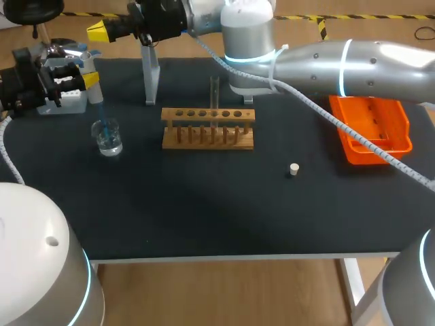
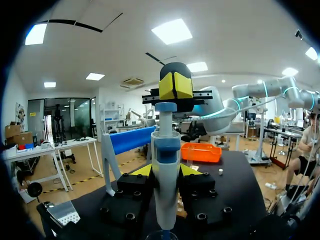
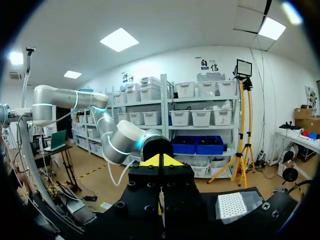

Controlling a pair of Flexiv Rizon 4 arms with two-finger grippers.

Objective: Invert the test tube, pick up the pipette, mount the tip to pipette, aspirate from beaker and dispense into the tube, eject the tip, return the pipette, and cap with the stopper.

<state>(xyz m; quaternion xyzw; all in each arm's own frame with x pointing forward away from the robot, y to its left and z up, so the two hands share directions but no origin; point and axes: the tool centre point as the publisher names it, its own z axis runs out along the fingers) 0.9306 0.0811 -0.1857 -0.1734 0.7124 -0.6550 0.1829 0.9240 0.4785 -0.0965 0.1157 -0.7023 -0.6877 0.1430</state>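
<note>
Aspirating step: left gripper clamped the pipette w/ tip in beaker. Right gripper (fingers pressed together, empty) hovered just off its plunger. Next prob. needed a plunger press.

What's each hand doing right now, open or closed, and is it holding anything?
Left hand: closed on the pipette.
Right hand: closed, tips together, holding nothing.

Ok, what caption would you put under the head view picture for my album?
Left gripper holds the pipette, tip in the beaker; right gripper hovers by its top.
</note>
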